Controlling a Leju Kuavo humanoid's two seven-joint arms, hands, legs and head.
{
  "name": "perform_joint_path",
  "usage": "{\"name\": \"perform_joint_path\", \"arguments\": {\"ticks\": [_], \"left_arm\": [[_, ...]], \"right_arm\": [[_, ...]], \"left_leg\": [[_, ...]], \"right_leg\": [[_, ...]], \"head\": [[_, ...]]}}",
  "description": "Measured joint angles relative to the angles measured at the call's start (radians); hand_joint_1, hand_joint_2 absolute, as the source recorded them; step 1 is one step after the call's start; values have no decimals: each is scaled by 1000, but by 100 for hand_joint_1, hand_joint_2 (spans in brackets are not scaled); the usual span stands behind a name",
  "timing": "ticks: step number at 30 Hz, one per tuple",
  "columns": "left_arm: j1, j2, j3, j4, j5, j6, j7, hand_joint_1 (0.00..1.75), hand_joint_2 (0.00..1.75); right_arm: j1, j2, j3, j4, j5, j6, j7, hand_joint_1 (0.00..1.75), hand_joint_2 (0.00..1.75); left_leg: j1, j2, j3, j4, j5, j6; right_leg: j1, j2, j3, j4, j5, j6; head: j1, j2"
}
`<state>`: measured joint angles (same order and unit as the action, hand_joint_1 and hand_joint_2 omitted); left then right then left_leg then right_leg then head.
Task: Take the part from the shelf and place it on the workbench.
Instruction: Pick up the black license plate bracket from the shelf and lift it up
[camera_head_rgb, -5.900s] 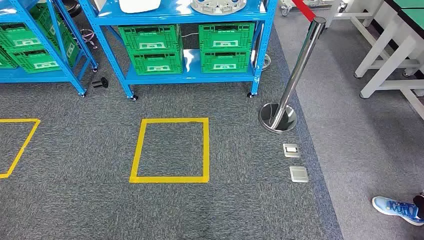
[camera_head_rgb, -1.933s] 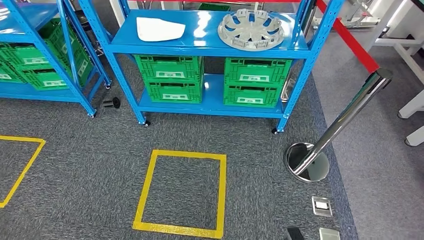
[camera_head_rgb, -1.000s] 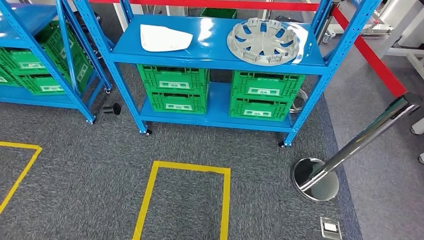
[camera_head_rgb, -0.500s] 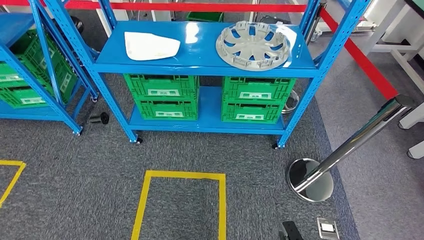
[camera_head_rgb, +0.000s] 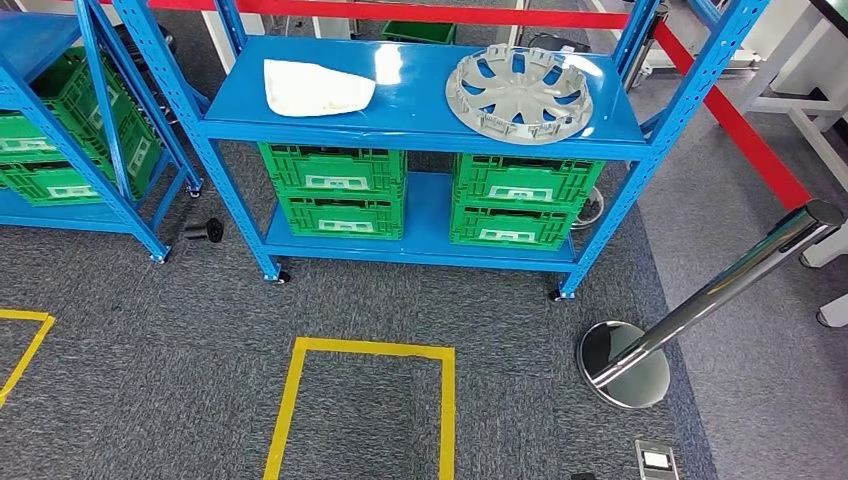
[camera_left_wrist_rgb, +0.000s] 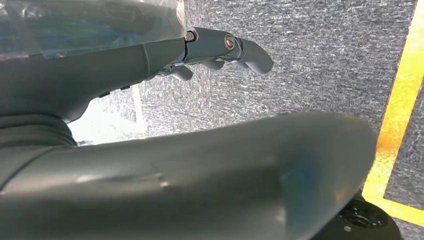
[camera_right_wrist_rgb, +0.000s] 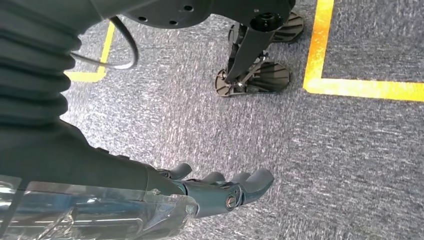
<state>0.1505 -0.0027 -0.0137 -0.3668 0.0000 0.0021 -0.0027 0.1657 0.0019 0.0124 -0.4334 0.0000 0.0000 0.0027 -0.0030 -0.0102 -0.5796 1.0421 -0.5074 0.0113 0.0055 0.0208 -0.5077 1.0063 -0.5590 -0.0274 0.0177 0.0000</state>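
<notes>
Two blue racks on grey carpet w/ yellow tape. Wheel cover (camera_head_rgb: 519, 93) on shelf (camera_head_rgb: 420, 95), well apart from my left hand (camera_left_wrist_rgb: 220, 47) and right hand (camera_right_wrist_rgb: 220, 187), both hanging loose, fingers apart, holding nothing.

A workshop or warehouse floor: blue steel shelving (camera_head_rgb: 420, 140) with green crates (camera_head_rgb: 335, 185) (yellow floor tape (camera_head_rgb: 365, 350), belt barrier (camera_head_rgb: 720, 290)).

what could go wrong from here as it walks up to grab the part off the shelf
1. The chrome stanchion leans beside the blue shelf, with its red belt running past the shelf's right post; the right arm could snag either.
2. The grey wheel-cover part is wide and flat, and both the left hand and right hand hang empty over carpet, so a one-handed grip may slip.
3. A small black object lies on the floor by the shelf leg, a possible trip hazard.
</notes>
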Motion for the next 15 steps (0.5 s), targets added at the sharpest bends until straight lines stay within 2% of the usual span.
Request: {"name": "perform_joint_path", "arguments": {"ticks": [3,4,7,8,15], "left_arm": [[-1,0,-1,-2,3,0,0,0,175],[-2,0,-2,-2,8,0,0,0,175],[-12,-1,-20,-1,48,8,2,0,44],[-16,-2,-29,-1,67,12,3,0,0],[-45,-8,-115,0,206,48,8,0,0]], "right_arm": [[-1,0,0,3,-1,0,0,0,175],[-1,0,2,4,-5,-1,0,0,131],[-8,0,17,8,-36,-10,5,0,0],[-12,0,24,9,-51,-14,8,0,0],[-41,0,94,23,-171,-47,32,0,0]], "left_leg": [[0,0,1,-1,1,0],[0,0,2,-1,1,0],[0,0,3,-3,2,-1],[0,0,4,-4,2,-1],[0,0,6,-8,4,-3]], "right_leg": [[0,0,0,0,0,1],[0,0,0,0,0,1],[0,-1,1,0,0,1],[0,-1,1,0,1,1],[0,-1,1,0,1,1]], "head": [[0,0],[0,0],[0,0],[0,0],[0,0]]}}
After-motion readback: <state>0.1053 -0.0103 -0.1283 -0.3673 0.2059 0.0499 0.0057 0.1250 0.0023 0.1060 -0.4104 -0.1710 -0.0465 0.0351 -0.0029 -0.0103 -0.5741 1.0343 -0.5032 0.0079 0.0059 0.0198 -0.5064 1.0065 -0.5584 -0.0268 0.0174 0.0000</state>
